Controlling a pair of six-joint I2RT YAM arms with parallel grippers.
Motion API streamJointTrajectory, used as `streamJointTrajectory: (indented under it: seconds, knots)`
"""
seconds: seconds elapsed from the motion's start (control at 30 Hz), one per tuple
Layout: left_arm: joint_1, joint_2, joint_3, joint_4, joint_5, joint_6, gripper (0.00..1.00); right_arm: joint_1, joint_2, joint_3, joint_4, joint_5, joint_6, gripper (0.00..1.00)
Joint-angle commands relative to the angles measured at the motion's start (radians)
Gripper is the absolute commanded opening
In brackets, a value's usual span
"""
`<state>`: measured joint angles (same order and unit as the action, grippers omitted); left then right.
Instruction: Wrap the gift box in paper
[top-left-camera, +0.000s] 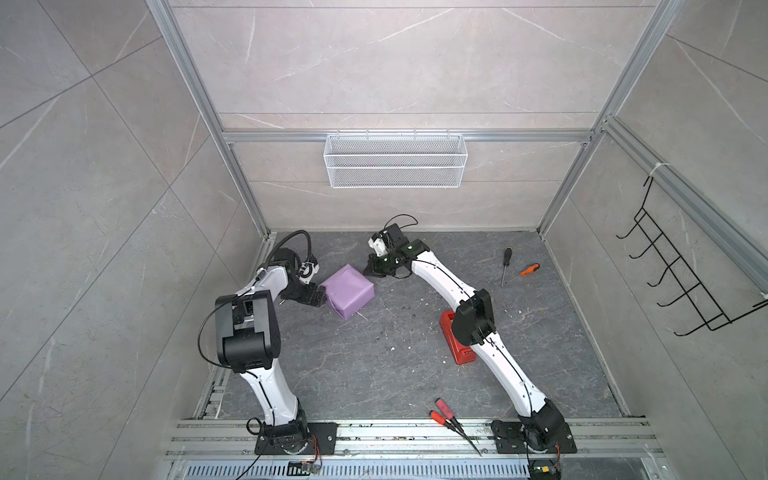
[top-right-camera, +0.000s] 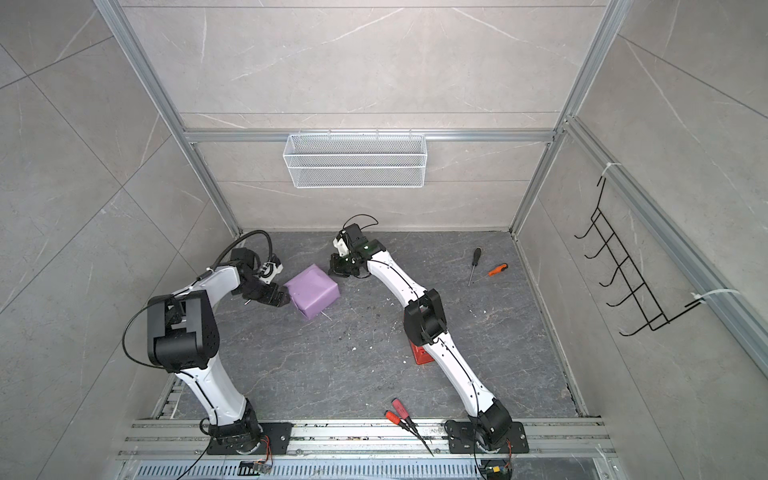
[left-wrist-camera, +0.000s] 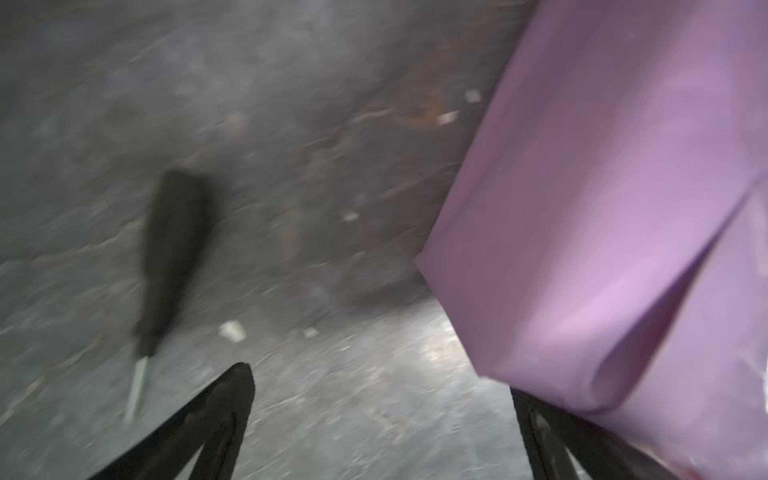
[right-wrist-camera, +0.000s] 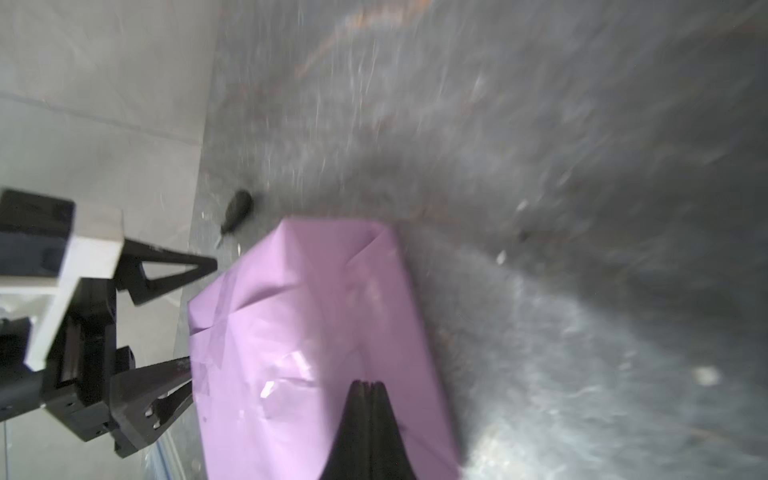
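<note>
Your paper (top-left-camera: 348, 291) (top-right-camera: 312, 291) sits lilac side out, folded into a boxy parcel on the dark tabletop (top-left-camera: 395, 374). The gift box is completely covered, so you cannot see it. Creases and an overlapping flap show on the parcel in both wrist views (left-wrist-camera: 602, 208) (right-wrist-camera: 316, 332).

Your left gripper (top-left-camera: 313, 297) (top-right-camera: 276, 299) (left-wrist-camera: 380, 380) is just beside the parcel's left side with its jaws spread wide and nothing between them. In the right wrist view (right-wrist-camera: 203, 316) one fingertip (right-wrist-camera: 183, 372) meets the paper's edge.

Your right gripper (top-left-camera: 371, 269) (top-right-camera: 334, 268) (right-wrist-camera: 368, 384) is at the parcel's far right corner, jaws pressed together and holding nothing. Whether it touches the paper is unclear.

A small black screwdriver (left-wrist-camera: 174, 249) (right-wrist-camera: 237, 210) lies near the parcel on the left gripper's side. The red tape dispenser (top-left-camera: 453, 336) stands well apart from the parcel, partly under your right arm.
</note>
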<state>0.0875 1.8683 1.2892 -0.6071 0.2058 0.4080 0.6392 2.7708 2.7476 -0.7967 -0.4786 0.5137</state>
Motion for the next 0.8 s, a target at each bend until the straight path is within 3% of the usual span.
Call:
streamJointTrajectory:
  seconds: [0.0,0.13,0.27,0.43,0.63,0.77]
  knots:
    - [-0.076,0.019,0.053,-0.040,0.043,-0.013,1.00,0.027,-0.098,-0.118,-0.023,-0.069,-0.065,0.01]
    - [-0.149,0.042,0.093,-0.059,0.057,-0.009,1.00,0.039,-0.308,-0.450,0.065,-0.059,-0.096,0.01]
    - [-0.226,0.057,0.118,-0.070,0.096,-0.011,1.00,0.038,-0.583,-0.906,0.272,-0.044,-0.035,0.01]
    - [-0.321,0.064,0.131,-0.078,0.144,-0.010,1.00,0.072,-0.865,-1.343,0.430,-0.005,0.059,0.00]
    - [-0.392,0.067,0.142,-0.083,0.199,-0.008,1.00,0.144,-1.102,-1.658,0.503,0.077,0.175,0.00]
    - [-0.406,0.083,0.162,-0.076,0.255,0.000,1.00,0.177,-1.216,-1.741,0.408,0.133,0.187,0.00]
